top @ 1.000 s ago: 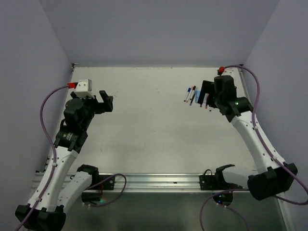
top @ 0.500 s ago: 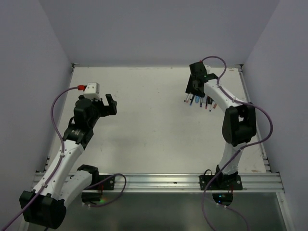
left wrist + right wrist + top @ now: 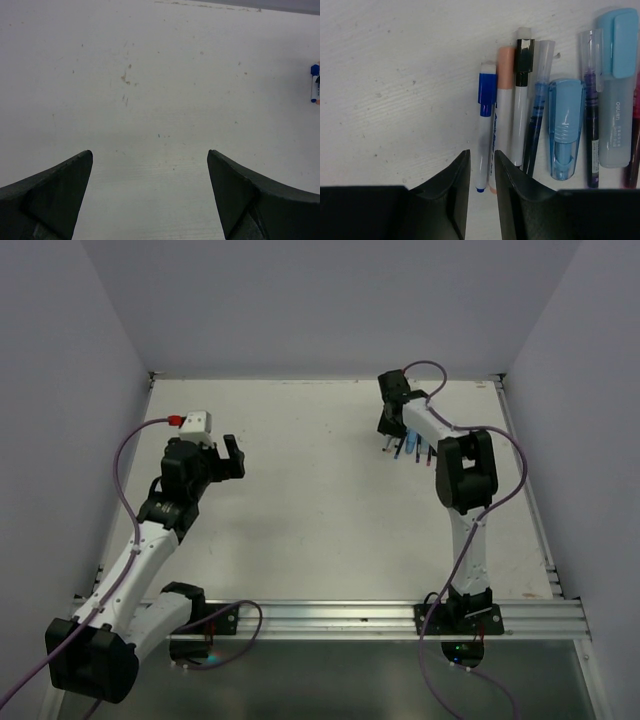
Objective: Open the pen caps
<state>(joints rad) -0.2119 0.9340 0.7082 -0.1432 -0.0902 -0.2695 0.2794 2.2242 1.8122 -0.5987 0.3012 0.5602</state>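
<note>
Several pens (image 3: 410,448) lie side by side at the table's far right. In the right wrist view I see a white pen (image 3: 485,145) with a blue cap (image 3: 486,87), then an orange cap (image 3: 505,67), a black cap (image 3: 524,62), a light-blue cap (image 3: 565,107) and a bigger light-blue cap (image 3: 619,35). My right gripper (image 3: 482,152) (image 3: 390,420) straddles the white pen's tail, jaws narrow, with a sliver of table beside the pen. My left gripper (image 3: 232,455) (image 3: 150,155) hangs wide open over bare table at the left.
The white table (image 3: 320,500) is walled at the back and sides. A blue-capped pen (image 3: 314,82) shows at the right edge of the left wrist view. A metal rail (image 3: 330,618) runs along the near edge by the arm bases.
The right arm has come down and its gripper has shifted left along the pen row. Its jaws have narrowed from wide open around the white pen's tail. The left arm shifted slightly.
</note>
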